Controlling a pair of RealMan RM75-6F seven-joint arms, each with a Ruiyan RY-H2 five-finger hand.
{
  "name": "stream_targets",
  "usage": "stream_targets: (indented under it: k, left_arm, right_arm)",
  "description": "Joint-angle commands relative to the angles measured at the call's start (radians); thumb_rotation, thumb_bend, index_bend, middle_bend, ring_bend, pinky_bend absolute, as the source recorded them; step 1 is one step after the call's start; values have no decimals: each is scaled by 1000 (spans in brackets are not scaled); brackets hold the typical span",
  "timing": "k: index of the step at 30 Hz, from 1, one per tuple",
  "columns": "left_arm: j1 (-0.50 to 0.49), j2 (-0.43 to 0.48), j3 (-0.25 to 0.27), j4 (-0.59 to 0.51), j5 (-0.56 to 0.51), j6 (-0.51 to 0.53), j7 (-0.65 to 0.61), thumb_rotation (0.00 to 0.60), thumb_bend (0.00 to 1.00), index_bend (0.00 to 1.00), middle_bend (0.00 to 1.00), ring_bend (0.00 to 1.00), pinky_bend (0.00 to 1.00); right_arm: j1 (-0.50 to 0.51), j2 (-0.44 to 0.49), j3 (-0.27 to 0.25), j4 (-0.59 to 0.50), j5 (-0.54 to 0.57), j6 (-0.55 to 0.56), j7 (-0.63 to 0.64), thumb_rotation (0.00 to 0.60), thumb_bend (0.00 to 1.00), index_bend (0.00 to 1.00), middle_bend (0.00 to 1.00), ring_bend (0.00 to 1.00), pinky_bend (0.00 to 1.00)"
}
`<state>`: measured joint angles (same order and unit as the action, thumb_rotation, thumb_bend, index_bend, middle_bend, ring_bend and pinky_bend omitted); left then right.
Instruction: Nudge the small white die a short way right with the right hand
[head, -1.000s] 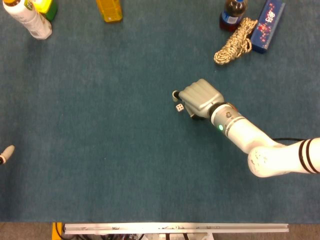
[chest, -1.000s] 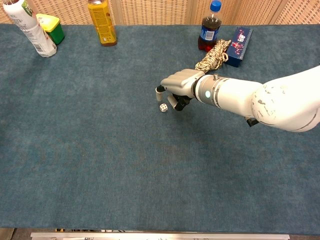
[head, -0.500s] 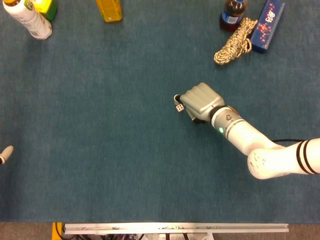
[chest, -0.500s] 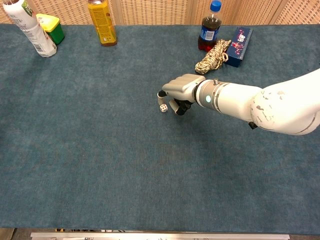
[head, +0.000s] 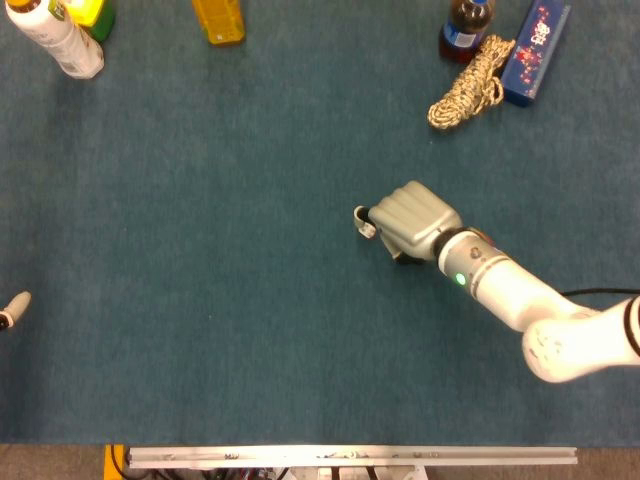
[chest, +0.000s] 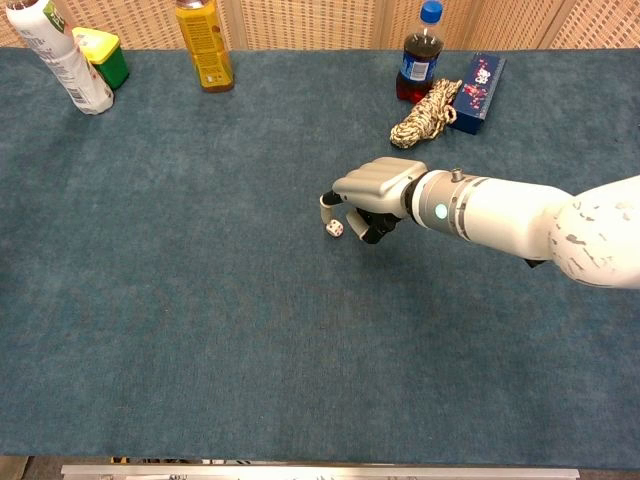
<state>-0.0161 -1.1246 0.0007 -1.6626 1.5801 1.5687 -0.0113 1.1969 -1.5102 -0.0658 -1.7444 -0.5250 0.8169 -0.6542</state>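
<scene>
rope coil (chest: 425, 115), seemingly touching blue box (chest: 478, 79)

Head view looks straight down on the table (head: 200, 300), chest view obliquely forward and lower; both share the whole tabletop.

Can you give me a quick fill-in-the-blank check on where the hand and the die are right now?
1. The right hand has its fingers curled over the small white ____, which lies on the blue table cover.
2. The coiled rope lies against a box coloured ____.
3. The dark bottle behind the rope has a cap coloured ____.
4. The die sits just to the ____ of the hand in the chest view.

Missing words: die; blue; blue; left
</scene>
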Motion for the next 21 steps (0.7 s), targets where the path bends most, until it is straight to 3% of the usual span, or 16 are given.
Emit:
stream_targets:
  k: [1, 11, 21]
  left_arm:
    - [1, 0, 1, 0, 1, 1, 0, 600, 135, 0, 0, 0, 0]
    - [0, -4, 1, 1, 4, 2, 4, 600, 135, 0, 0, 0, 0]
    - [4, -3, -2, 10, -10, 2, -7, 600, 135, 0, 0, 0, 0]
  right_arm:
    - [-15, 32, -20, -52, -27, 32, -5, 600, 798, 277, 1000, 1000, 1000]
    - [-28, 28, -5, -55, -42, 59, 1, 600, 797, 277, 1000, 1000, 1000]
    - [7, -51, 13, 62, 26, -3, -13, 600, 797, 277, 1000, 1000, 1000]
